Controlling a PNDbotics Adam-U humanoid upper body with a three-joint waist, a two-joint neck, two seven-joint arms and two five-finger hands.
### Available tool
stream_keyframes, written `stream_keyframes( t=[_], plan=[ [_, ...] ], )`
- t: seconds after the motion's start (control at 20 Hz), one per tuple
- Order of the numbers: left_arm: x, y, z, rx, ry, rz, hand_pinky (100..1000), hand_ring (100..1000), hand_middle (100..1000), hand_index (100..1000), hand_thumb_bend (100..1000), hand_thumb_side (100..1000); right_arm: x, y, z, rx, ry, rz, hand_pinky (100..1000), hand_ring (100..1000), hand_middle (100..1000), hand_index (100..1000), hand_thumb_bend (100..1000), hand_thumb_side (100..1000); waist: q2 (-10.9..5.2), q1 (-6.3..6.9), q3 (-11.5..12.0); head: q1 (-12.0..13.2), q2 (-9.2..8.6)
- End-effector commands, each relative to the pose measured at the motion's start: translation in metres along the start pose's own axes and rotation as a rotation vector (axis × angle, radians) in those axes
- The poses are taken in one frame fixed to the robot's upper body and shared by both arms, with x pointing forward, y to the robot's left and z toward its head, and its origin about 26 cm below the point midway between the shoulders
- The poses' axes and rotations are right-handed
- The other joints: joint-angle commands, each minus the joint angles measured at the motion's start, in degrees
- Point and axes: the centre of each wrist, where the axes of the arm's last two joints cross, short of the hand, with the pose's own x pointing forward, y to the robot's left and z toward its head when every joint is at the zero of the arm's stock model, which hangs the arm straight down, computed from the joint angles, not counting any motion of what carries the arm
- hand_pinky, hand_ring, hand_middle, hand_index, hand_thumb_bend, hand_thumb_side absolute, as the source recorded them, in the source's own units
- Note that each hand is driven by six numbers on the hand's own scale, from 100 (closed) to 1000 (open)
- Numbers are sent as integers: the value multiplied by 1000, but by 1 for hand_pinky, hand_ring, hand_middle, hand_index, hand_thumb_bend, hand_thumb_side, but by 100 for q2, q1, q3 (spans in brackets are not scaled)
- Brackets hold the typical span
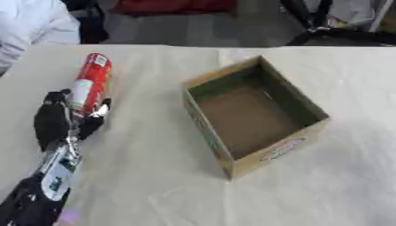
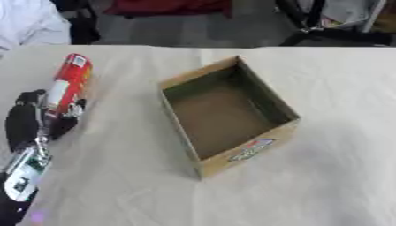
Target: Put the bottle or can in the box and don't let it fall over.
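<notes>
- The bench (image 1: 340, 185), covered in a pale cloth, fills most of both views.
- An open cardboard box (image 1: 313, 128) sits near the middle of the bench, turned at an angle, its brown floor bare; a coloured label shows on its near outer wall.
- The left arm comes in from the lower left corner, black, with a silver section bearing a green mark.
- The left hand (image 1: 52, 123) is at the left side of the bench, well apart from the box, its fingers and thumb curled round the lower part of the can.
- The can (image 1: 94, 77) is tall, slim and red with a pale band; it leans away from the camera.
</notes>
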Motion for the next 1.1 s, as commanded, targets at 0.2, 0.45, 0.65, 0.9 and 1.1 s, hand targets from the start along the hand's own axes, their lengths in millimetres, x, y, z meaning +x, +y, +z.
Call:
stream_keyframes(
  t=[0.2, 0.45, 0.65, 0.9, 1.1],
  plan=[
    [1, 8, -6, 3, -8, -18, 661, 676, 746, 834, 598, 705, 12, -2, -4, 3, -43, 0, 882, 841, 826, 872, 141, 756, -55, -4, -5, -12, -55],
    [0, 6, -6, -41, 12, -27, 614, 645, 722, 810, 384, 446, 12, -2, -4, 4, -44, 1, 883, 840, 824, 872, 139, 757, -60, -13, 11, -99, 130],
    [-1, 4, -5, -81, 29, -32, 605, 645, 711, 804, 330, 331, 12, -2, -4, 4, -45, 0, 883, 840, 823, 872, 137, 758, -61, -18, 23, -88, 145],
    [-2, 2, -5, -139, 55, -43, 580, 627, 703, 804, 310, 239, 13, -2, -4, 2, -47, -3, 883, 839, 821, 871, 134, 758, -61, -22, 32, -70, 123],
    [-1, 2, -5, -167, 61, -54, 555, 601, 705, 810, 384, 180, 13, -2, -4, 1, -49, -6, 883, 838, 819, 870, 132, 760, -57, -24, 35, -56, 110]
  ],
)
